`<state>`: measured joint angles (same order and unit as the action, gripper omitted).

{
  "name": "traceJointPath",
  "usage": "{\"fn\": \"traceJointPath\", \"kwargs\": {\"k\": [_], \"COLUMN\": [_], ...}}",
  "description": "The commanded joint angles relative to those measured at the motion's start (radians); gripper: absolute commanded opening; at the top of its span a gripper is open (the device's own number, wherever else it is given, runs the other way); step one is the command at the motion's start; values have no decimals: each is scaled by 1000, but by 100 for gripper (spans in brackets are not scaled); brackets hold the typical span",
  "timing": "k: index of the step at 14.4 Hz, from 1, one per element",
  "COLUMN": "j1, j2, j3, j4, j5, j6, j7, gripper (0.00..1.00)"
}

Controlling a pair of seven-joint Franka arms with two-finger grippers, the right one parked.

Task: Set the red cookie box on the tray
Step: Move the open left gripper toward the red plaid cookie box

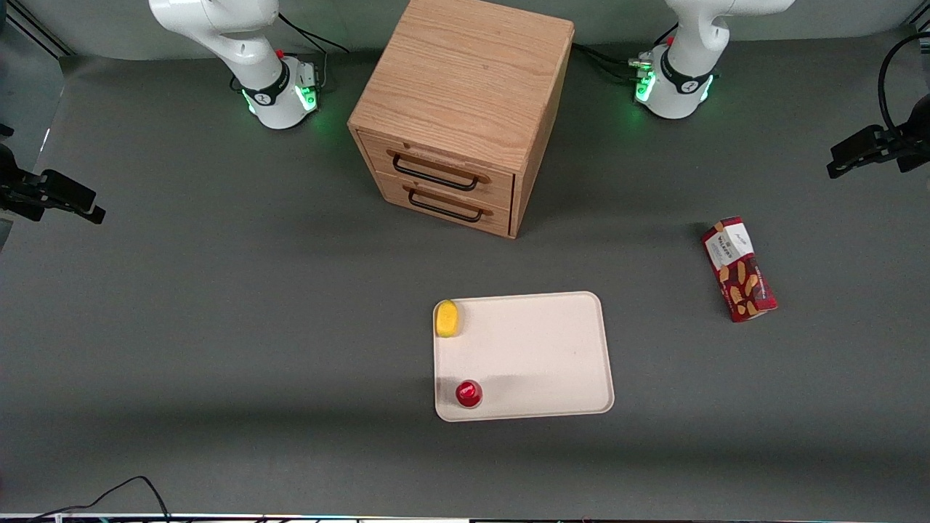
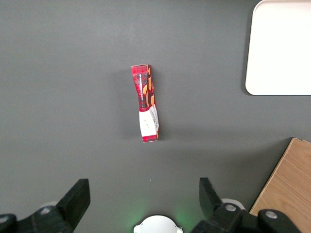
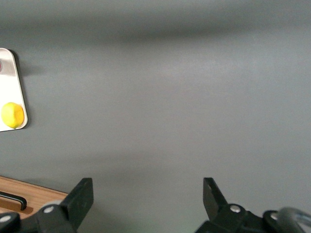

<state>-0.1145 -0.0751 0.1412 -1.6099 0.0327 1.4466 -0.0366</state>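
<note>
My gripper (image 2: 144,194) hangs high above the grey counter (image 1: 218,305), its fingers (image 2: 75,199) spread wide with nothing between them. Below it the red cookie box (image 2: 147,103) lies flat on the counter, well apart from my fingertips, its white label end turned toward my arm's base. From the front the red cookie box (image 1: 738,269) sits toward the working arm's end of the counter, well apart from the tray (image 1: 538,356) and a little farther from the camera than it. The cream tray carries a yellow lemon-like fruit (image 1: 447,318) at one corner and a small round red object (image 1: 468,394) at the corner nearer the camera, both along the edge toward the parked arm. A wooden two-drawer cabinet (image 1: 465,109) stands farther from the camera than the tray, both drawers shut.
</note>
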Motion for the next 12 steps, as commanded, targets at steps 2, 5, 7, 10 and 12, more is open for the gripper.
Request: {"fn": "traceJointPath", "kwargs": {"k": [2, 5, 7, 10, 12], "j1": [15, 19, 19, 19, 19], "j2": [34, 35, 34, 5, -12], "j3": [-11, -6, -5, 20, 44], "j4": [39, 31, -16, -173, -313], "j5": [10, 12, 12, 13, 12], "j6": [-26, -29, -14, 102, 229], "j7": [43, 57, 60, 60, 60], "gripper": [100, 100, 100, 100, 100]}}
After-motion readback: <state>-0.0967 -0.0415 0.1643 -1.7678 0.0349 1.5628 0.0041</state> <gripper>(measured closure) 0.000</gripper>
